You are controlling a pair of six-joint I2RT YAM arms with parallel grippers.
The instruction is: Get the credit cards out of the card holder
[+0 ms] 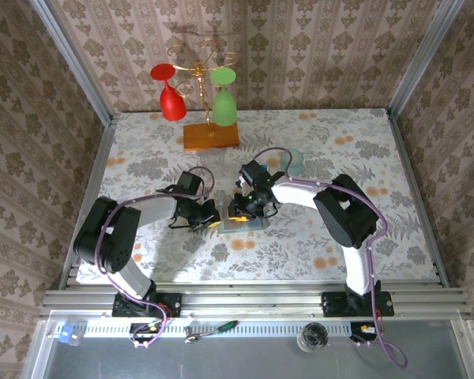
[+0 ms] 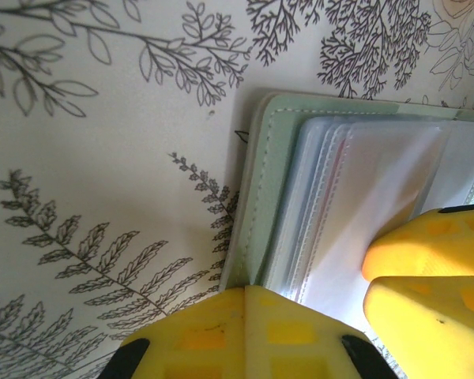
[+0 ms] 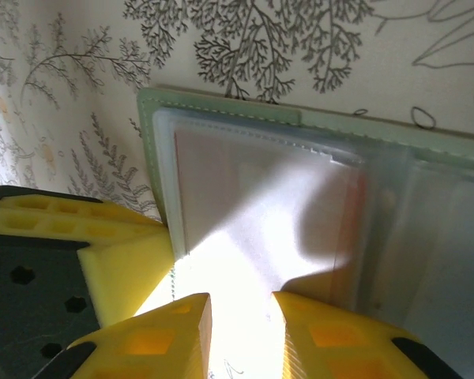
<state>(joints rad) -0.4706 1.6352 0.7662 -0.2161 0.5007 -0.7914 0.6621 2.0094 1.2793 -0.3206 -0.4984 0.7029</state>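
Observation:
The card holder lies open on the flowered table between both arms. In the left wrist view its pale green cover frames a stack of clear sleeves. A thin red edge of the credit cards shows among the sleeves, and a faint pink tint shows through the top sleeve. My left gripper is shut, its tips against the cover's near edge. My right gripper stands slightly open over the top sleeve, with only bright plastic in the gap. The left fingers sit just beside the holder's corner.
A gold stand on an orange-brown wooden slab holds a red glass and a green glass at the back. A pale green container sits behind the right arm. Patterned walls close in three sides.

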